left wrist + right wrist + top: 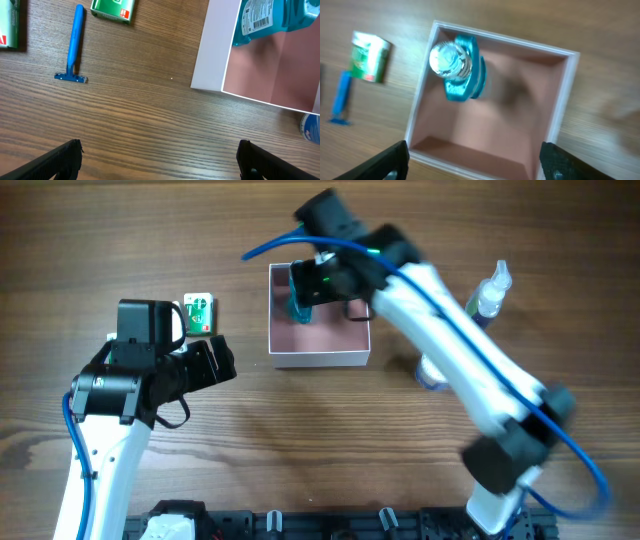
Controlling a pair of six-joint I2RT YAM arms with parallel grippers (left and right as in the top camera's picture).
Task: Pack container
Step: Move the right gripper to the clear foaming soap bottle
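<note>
The container (pixel 320 360) is a square white box with a dusty-pink inside, at the table's middle back. A teal bottle (pixel 300 308) stands in its far left corner. My right gripper (pixel 330 280) hovers above the box, open and empty. In the right wrist view the bottle (pixel 457 65) stands upright with its clear cap facing up, inside the box (pixel 560 110), and the jaws (pixel 475 165) are spread wide above the box. My left gripper (pixel 215 365) is open and empty over bare wood, left of the box (pixel 210 50).
A green packet (pixel 200 315) lies left of the box. A blue razor (pixel 74 45) lies near the packet (pixel 114 10). A clear spray bottle (pixel 490 290) stands at the back right. A small blue-and-white bottle (pixel 432 375) sits right of the box, partly under my right arm.
</note>
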